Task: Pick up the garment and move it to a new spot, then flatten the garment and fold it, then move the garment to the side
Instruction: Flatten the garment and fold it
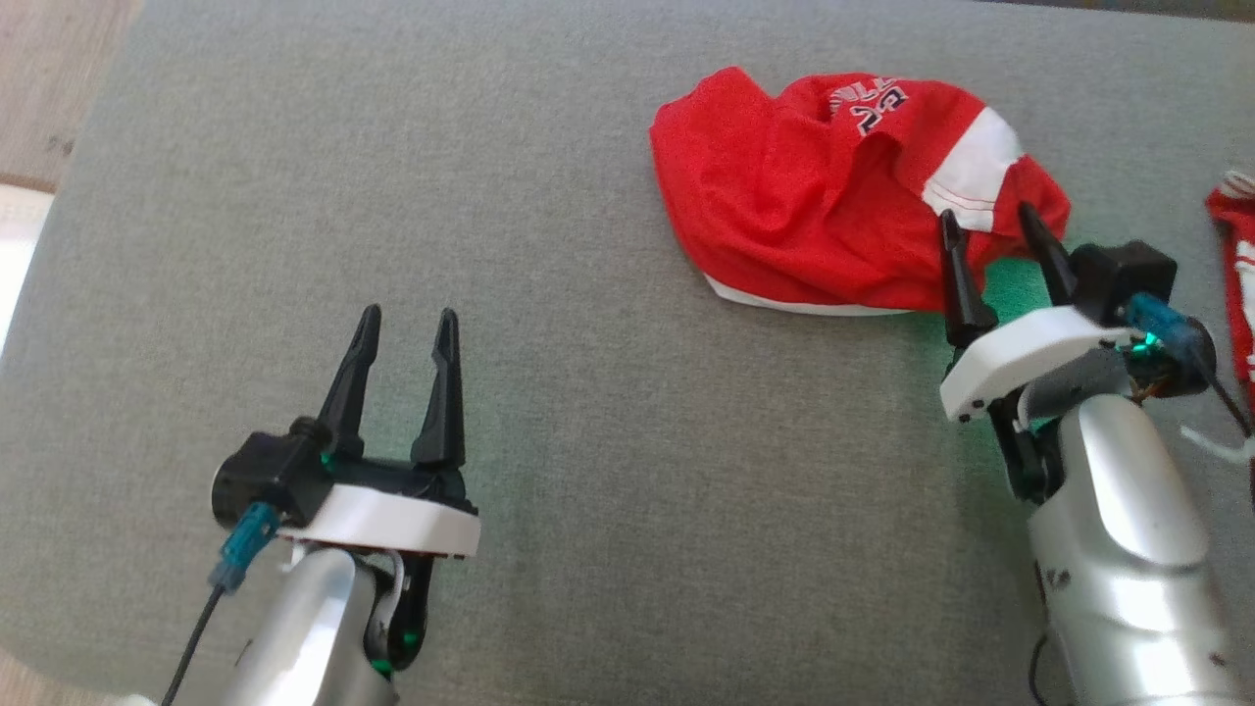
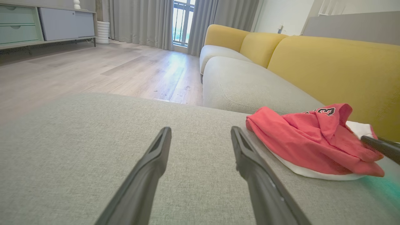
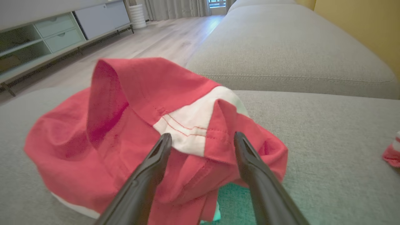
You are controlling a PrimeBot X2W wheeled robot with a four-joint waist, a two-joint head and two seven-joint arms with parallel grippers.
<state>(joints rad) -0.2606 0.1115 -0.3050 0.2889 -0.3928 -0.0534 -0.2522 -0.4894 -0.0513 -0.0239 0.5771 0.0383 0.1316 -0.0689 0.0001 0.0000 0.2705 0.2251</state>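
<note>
Garment (image 1: 814, 206) lies at spread jaws of right gripper (image 1: 985, 213); left gripper (image 1: 409, 314) spread, empty.

Soft matt cloth garment (image 1: 784, 216) lies on coarse woven grey upholstery (image 1: 588, 441).

The left gripper (image 2: 200, 129) was seen with its two dark fingers spread wide, nothing between them, over a grey cushion (image 2: 78, 150). A crumpled red garment (image 2: 312, 140) with a white hem was seen lying on that cushion, right of the fingers and apart from them. At its right edge a dark finger (image 2: 379, 146) of the other arm was seen. Behind, a yellow-backed sofa (image 2: 337, 68), a wooden floor (image 2: 109, 68) and grey curtains (image 2: 140, 22) were shown.
</note>
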